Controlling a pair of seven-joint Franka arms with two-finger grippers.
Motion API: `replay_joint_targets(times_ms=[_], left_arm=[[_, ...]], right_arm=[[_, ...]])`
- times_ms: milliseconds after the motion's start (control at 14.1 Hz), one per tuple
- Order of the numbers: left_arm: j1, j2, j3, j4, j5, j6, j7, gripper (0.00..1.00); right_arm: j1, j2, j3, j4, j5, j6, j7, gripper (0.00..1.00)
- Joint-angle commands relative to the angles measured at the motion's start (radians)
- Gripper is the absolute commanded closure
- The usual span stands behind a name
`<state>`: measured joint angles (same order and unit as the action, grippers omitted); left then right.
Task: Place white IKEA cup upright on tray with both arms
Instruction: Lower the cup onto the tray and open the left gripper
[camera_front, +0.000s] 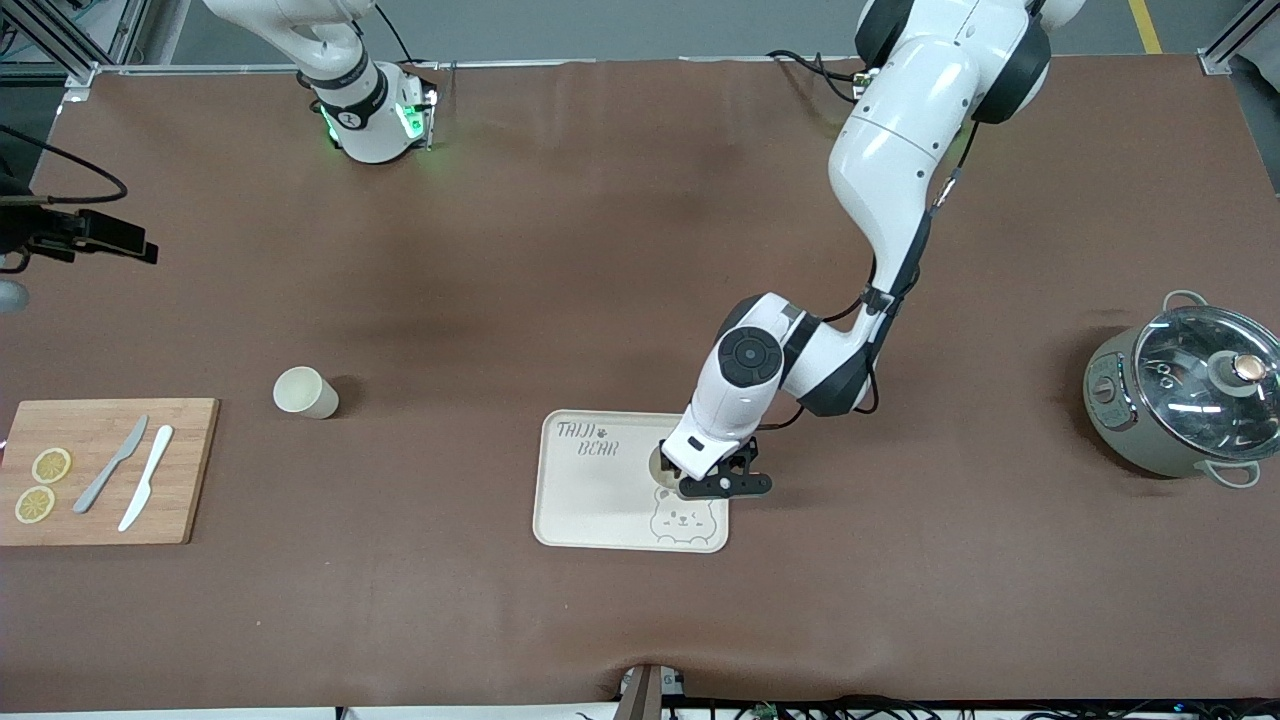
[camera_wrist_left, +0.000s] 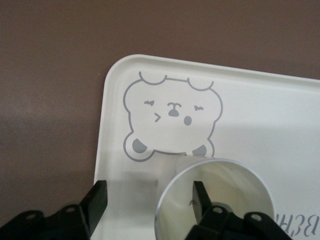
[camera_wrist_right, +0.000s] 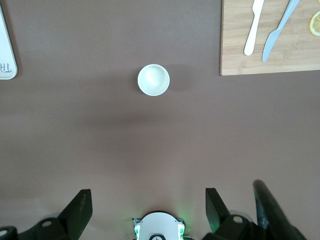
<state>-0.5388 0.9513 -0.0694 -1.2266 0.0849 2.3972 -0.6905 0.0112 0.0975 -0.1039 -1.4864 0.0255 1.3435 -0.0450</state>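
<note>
A cream cup stands upright on the cream bear tray, at the tray's end toward the left arm, beside the bear face. My left gripper is low over it and open. In the left wrist view one of the gripper's fingers is inside the cup and the other is outside over the tray, well clear of the wall. A second cream cup stands upright on the table toward the right arm's end. My right gripper is open and empty, high over the table, with that cup below.
A wooden cutting board with two knives and two lemon slices lies at the right arm's end. A lidded pot stands at the left arm's end. A corner of the tray shows in the right wrist view.
</note>
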Motion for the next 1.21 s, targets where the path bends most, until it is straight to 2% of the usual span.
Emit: replay_joint_targets(times_ms=[0,284,426,709,851,1135], left_arm=[[-0.018,0.014,0.02,0.027,0.016,0.003,-0.021,0.0],[-0.016,0.0,0.02,0.027,0.016,-0.021,-0.021,0.0],[-0.015,-0.006,0.02,0.027,0.016,-0.073,-0.021,0.0],[-0.004,-0.084,0.019,0.024,0.019,-0.209,-0.004,0.0],[0.003,-0.138,0.017,0.022,0.019,-0.288,0.032,0.0],[0.086,-0.239,0.014,0.003,0.012,-0.397,0.179,0.0]], right_arm=[[-0.011,0.053,0.009,0.015,-0.016,-0.026,-0.009,0.0],[-0.022,0.122,0.007,0.015,-0.021,-0.018,-0.009,0.0],[-0.027,0.143,0.006,0.015,-0.025,-0.02,-0.009,0.0],[-0.036,0.166,0.006,0.002,-0.022,0.009,-0.001,0.0],[-0.037,0.166,0.006,-0.043,-0.022,0.066,0.001,0.0],[-0.048,0.163,0.006,-0.121,-0.021,0.155,0.001,0.0]])
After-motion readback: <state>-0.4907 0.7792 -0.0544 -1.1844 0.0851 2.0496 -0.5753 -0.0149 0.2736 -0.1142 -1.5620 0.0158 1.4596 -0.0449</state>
